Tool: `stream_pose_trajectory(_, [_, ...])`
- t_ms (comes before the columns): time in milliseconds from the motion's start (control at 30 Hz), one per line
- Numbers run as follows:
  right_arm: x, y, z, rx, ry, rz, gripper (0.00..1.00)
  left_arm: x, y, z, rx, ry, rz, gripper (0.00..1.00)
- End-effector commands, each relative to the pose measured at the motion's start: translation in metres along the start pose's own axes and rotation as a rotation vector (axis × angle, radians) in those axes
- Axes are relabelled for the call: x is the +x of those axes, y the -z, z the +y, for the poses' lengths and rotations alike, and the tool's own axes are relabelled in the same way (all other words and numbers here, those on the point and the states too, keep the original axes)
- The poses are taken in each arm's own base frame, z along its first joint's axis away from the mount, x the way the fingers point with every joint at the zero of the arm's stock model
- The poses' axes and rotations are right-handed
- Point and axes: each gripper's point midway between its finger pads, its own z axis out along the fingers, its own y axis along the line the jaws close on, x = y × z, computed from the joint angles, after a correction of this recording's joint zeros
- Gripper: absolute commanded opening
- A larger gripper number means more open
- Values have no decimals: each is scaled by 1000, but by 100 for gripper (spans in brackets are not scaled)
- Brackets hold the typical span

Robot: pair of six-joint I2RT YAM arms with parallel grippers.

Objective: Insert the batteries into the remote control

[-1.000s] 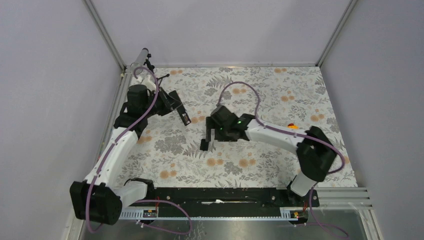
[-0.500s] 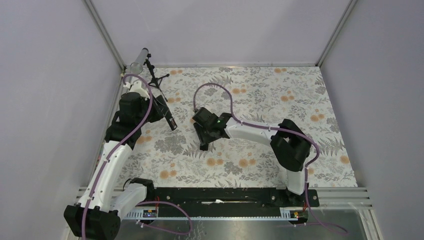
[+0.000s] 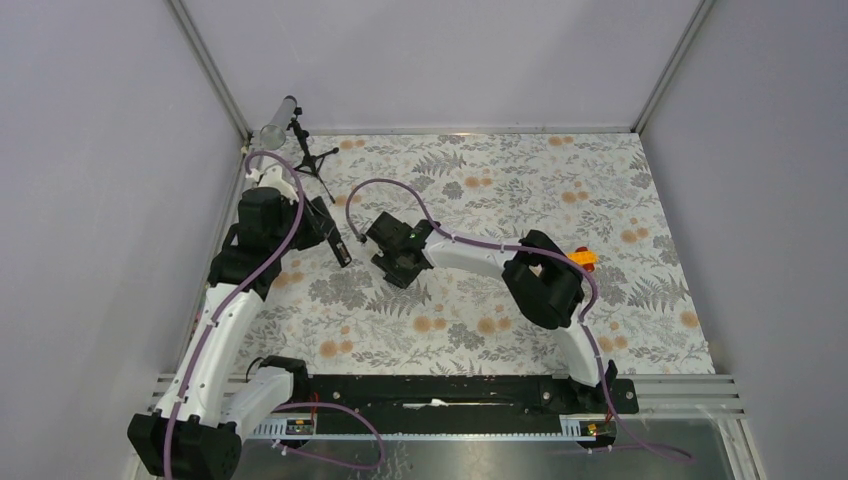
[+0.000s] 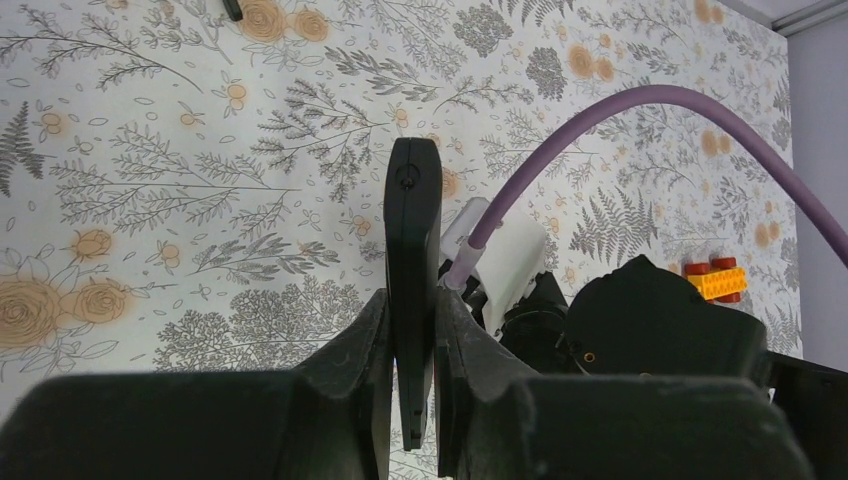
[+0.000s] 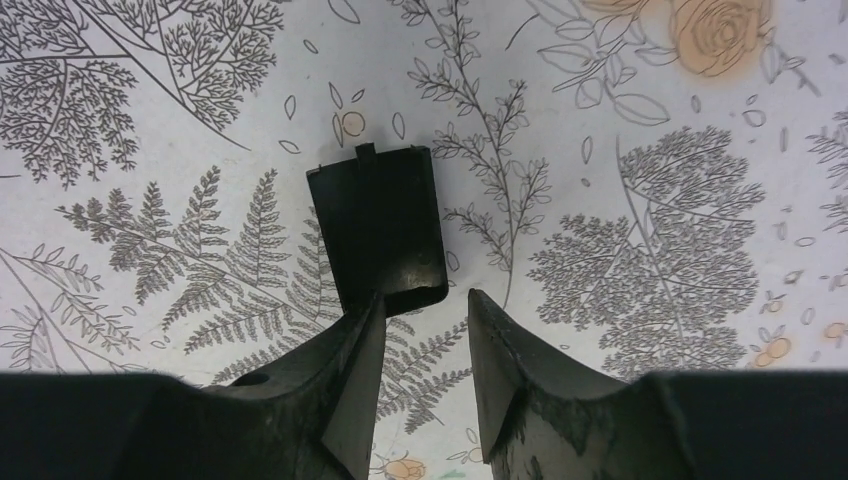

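Black remote control (image 4: pixel 412 250) sat clamped edgewise in the left fingers (image 4: pixel 365 360), likely to expose its battery bay. Right fingers (image 5: pixel 500 350) hung parted over the cover (image 5: pixel 378 225) on the worktop (image 5: pixel 650 150).

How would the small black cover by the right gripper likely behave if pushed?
The cover looks thin, flat and stiff, so it would probably slide rather than roll. Its small edge tab might snap if caught.

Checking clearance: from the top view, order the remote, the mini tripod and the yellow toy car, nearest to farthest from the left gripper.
1. remote control: clamped in the left gripper.
2. mini tripod: just behind, far-left corner.
3. yellow toy car: far across, right side.
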Motion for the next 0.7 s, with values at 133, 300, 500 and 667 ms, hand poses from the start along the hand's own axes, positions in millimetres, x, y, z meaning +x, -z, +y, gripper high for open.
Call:
stream_pose_trajectory(133, [4,-4,-14,24,84,45,40,-20,11,4,-32,-13,-86,0])
stream_pose_trajectory(300, [1,-4,-17,13,4,38,29,-20,10,6,-35,-4,-84,0])
stream_pose_trajectory(500, [-22,24,-16,1,-114,-35,41,-25,13,10,-57,7,-107,0])
stream_pose_trajectory(667, [-36,46,4,-128,-81,-83,43,-35,21,24,-142,36,-151,0])
